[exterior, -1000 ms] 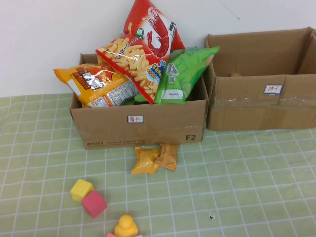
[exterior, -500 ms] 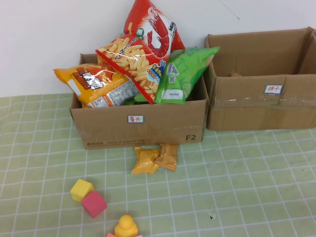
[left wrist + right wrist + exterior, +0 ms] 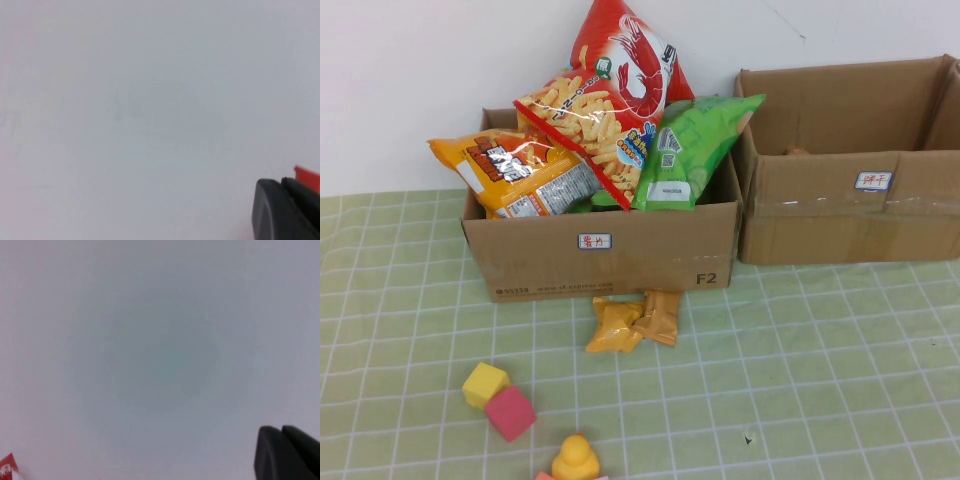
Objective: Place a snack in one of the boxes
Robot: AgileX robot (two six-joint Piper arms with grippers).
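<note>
Meanwhile, both arms are kept out of the high view.
Left gripper (image 3: pixel 287 212) and right gripper (image 3: pixel 287 452) are aimed at blank wall, fingers shut; two orange snack packets (image 3: pixel 633 320) lie before the full left box (image 3: pixel 605 255); right box (image 3: pixel 850 205) beside.

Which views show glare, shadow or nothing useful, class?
High view: even light, glare on the orange chip bag, soft shadow under the small orange packets. Left wrist view: blank wall, left gripper at the corner. Right wrist view: blank wall, right gripper at the corner.
</note>
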